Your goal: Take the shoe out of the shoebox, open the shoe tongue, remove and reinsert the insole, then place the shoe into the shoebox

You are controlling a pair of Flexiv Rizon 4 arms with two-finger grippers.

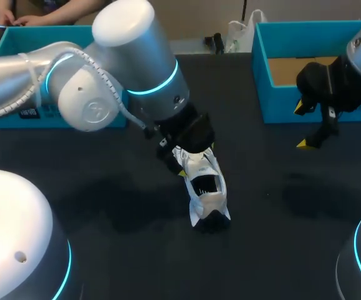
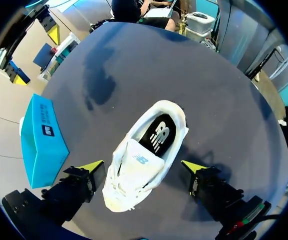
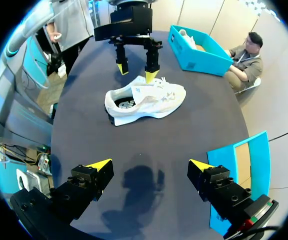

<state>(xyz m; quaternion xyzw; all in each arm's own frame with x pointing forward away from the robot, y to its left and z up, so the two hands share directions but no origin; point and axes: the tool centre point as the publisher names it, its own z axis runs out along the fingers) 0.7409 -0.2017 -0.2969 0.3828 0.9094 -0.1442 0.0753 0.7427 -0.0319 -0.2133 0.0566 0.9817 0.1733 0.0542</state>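
A white shoe (image 1: 206, 187) stands on its sole on the dark table, its opening showing the black insole (image 2: 156, 136). My left gripper (image 1: 197, 160) hangs over the toe end, open. In the left wrist view the shoe (image 2: 139, 170) lies between the yellow fingertips (image 2: 91, 167) with a gap on each side. The blue shoebox (image 1: 293, 69) with a brown floor sits at the back right. My right gripper (image 1: 303, 125) hovers in front of it, open and holding nothing. The right wrist view shows the shoe (image 3: 146, 100) well ahead of that gripper (image 3: 149, 165), with the left gripper (image 3: 136, 71) above it.
A second blue box (image 1: 17, 81) stands at the back left, partly hidden behind my left arm; in the right wrist view this box (image 3: 198, 47) holds something white. The shoebox (image 3: 241, 170) is beside the right gripper.
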